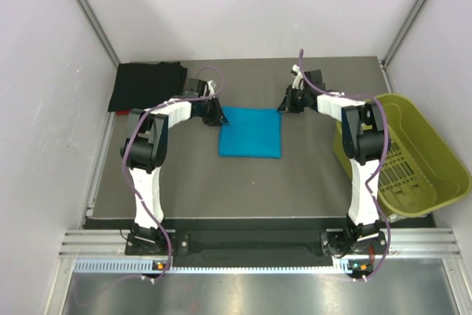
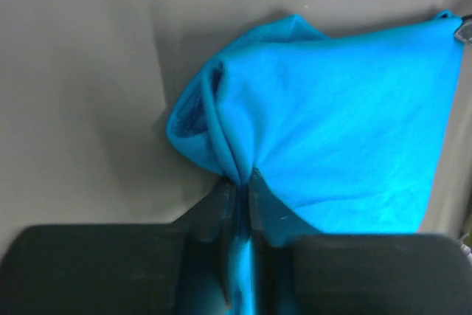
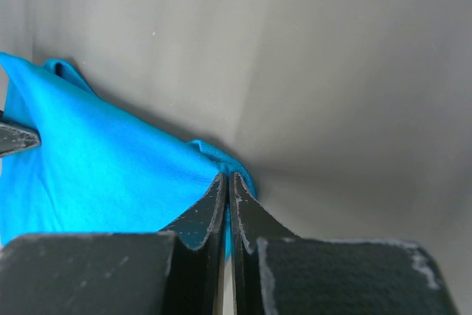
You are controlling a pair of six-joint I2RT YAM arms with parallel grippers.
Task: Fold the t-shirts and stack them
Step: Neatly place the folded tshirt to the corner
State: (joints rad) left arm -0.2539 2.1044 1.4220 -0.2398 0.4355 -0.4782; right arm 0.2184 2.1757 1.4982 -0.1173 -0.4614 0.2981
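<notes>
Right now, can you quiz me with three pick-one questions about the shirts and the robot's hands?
1. Where is the black shirt?
A. far left corner
B. near right corner
C. by the arm bases

2. What colour is the middle shirt?
A. red
B. blue
C. white

3. How is the left gripper?
A. wide open
B. shut on the middle shirt
C. out of sight

Answers:
1 A: it lies at the table's far left corner.
2 B: it is bright blue in all three views.
3 B: its fingers pinch blue cloth, and the right gripper does too.
</notes>
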